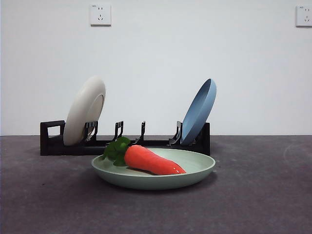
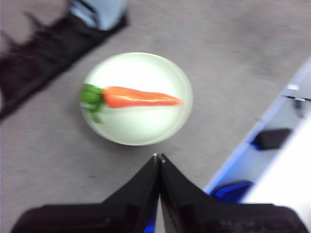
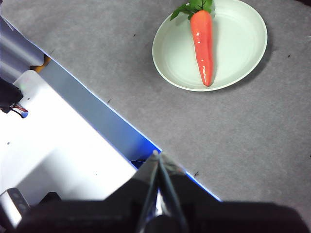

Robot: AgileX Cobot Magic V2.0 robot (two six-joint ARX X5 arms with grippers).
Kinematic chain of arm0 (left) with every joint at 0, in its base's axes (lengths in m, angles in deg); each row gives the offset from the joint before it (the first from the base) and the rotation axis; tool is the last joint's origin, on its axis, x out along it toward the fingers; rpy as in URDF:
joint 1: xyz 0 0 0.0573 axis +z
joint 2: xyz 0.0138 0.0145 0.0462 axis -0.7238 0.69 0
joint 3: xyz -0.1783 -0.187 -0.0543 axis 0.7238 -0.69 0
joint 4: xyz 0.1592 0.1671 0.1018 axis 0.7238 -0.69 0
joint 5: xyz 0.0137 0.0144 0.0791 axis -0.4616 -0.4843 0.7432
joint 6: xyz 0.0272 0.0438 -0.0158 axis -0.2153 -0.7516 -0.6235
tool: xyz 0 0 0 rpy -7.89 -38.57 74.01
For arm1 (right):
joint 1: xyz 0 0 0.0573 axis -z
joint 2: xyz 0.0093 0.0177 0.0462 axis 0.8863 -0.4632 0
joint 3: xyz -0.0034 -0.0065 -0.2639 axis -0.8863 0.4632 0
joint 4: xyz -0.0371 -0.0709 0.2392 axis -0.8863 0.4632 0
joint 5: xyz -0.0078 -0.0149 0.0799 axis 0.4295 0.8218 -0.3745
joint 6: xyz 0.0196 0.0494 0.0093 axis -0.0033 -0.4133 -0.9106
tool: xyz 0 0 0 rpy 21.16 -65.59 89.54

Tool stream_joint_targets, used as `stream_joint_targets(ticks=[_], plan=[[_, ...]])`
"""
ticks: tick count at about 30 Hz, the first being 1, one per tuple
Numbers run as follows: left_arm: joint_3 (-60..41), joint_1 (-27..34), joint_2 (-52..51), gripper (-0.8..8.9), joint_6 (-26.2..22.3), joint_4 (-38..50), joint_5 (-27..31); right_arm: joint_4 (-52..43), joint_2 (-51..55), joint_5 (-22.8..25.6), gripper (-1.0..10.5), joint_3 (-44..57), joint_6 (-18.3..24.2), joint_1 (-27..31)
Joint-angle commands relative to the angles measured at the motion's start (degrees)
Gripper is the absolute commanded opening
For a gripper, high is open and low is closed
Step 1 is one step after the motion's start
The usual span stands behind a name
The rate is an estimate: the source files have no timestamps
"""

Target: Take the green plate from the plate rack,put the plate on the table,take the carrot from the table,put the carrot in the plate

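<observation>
I observe the table (image 1: 263, 195), dark grey and mottled, carrying everything in the front view. On it, toward the back wall, stands the plate rack (image 1: 73, 146), long, low and black, with its squared loop handle at the left end in the front view. A cream-white plate (image 1: 84, 111) leans in a slot near the handle end; a blue plate (image 1: 199, 111) leans in a slot at the opposite end. The slots between them hold nothing.

The green plate (image 1: 195, 168) lies flat on the table just in front of the rack, right way up. I note the carrot (image 1: 151, 161) lying inside it, its green leaf tuft at the rim nearer the rack's handle end, its tapered tip pointing across the plate toward the other side. The right wrist view confirms the carrot (image 3: 203, 43) rests within the green plate (image 3: 238, 48), leaves overhanging the rim slightly.

The left gripper (image 2: 159, 156) hangs above the table, apart from the plate (image 2: 146, 126), its jaws pressed together with nothing between them. The right gripper (image 3: 156, 154) sits well apart from the plate, over the table's edge, its jaws likewise closed and empty. Neither gripper appears in the front view.
</observation>
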Motion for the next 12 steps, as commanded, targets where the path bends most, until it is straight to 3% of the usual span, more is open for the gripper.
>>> stream_joint_targets(ticks=[1, 4, 6, 12], plan=[[-0.15, 1.03, -1.25, -0.03, -1.36, 0.13, 3.98, -0.24, 0.09, 0.15, 0.0, 0.28, -0.48, -0.09], [-0.15, 3.45, -2.49, -0.03, -2.01, 0.57, 3.82, -0.26, 0.09, 0.17, 0.0, 0.28, -0.48, -0.09], [-0.15, 6.51, -3.74, -0.03, -6.32, 2.21, 3.80, -0.24, 0.11, 0.15, 0.0, 0.28, -0.48, -0.09], [-1.40, 24.81, -10.27, -0.03, -10.03, 16.85, 3.41, -0.24, 0.09, 0.15, 0.0, 0.28, -0.48, -0.09]])
